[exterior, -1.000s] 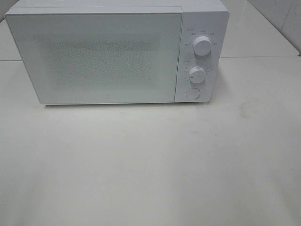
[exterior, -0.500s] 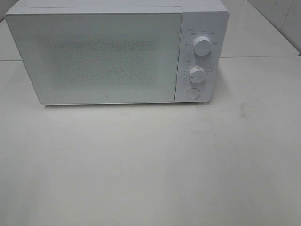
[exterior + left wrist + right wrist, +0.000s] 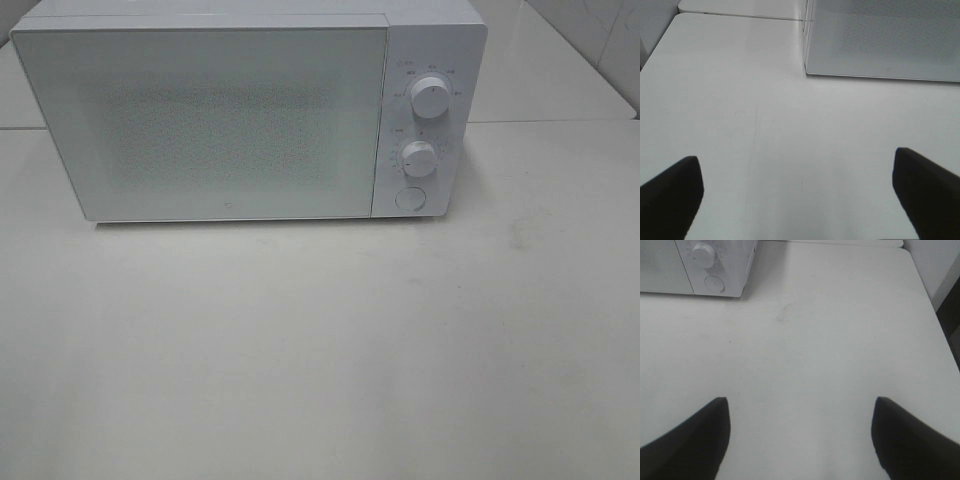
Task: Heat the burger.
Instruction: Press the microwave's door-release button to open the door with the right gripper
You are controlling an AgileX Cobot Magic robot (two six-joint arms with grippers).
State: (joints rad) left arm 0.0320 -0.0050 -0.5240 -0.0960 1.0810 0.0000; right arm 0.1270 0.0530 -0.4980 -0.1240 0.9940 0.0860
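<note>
A: Anything changed?
B: Only the right gripper's position and tilt. The microwave (image 3: 230,120) door is shut as before. Over the table (image 3: 320,350), left gripper (image 3: 795,160) and right gripper (image 3: 800,401) both spread, empty.
A: Where's the burger?
B: Not visible (inside, maybe; can't tell). No progress, I'd say.

The left pincer (image 3: 795,172) is opened wide. Its two dark fingers (image 3: 671,195) stand far apart at the two sides of the wrist view, and only their tips can be seen. Nothing is held between them. The pincer hangs above the white surface (image 3: 790,125) and looks down on it at a slant, with the tips apart from it, as far as one can tell.

The right pincer (image 3: 801,407) is in a similar pose. Its two dark fingers (image 3: 690,440) are also spread apart and hold nothing, and it too is tilted down toward the surface. Of the arms and wrists themselves, only these fingertips are visible.
</note>
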